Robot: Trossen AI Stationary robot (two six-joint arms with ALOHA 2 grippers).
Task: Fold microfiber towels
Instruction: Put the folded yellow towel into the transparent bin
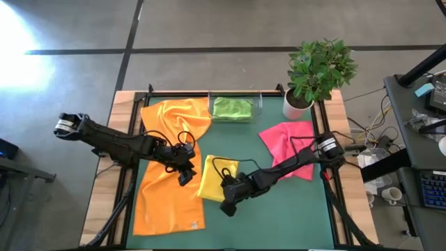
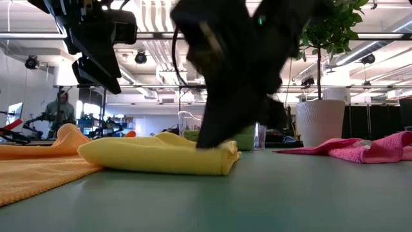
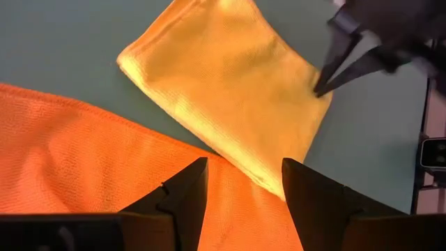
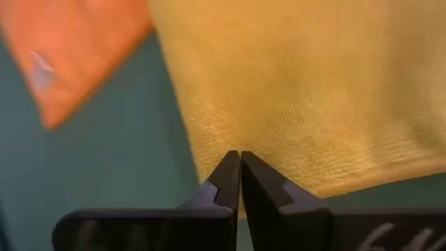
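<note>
Towels lie across the green mat (image 1: 293,216). High view: yellow towel (image 1: 211,178) looks folded at centre, orange towel (image 1: 167,167) spread flat to its left, pink towel (image 1: 289,143) rumpled on the right, green towel (image 1: 232,109) in the tray (image 1: 259,104).

Low view: right gripper (image 2: 215,138) down on the yellow towel's edge.

Left wrist: left gripper (image 3: 244,192) part open, empty, over orange.

Right wrist: right gripper's fingers (image 4: 230,183) pinched together on the yellow hem.

I judge most folding remains.

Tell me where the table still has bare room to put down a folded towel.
Bare mat lies along the near edge, right of the yellow towel and below the pink towel. A smaller patch sits between the lime towel and the yellow one. The left half is crowded: orange towel and the left arm.
</note>
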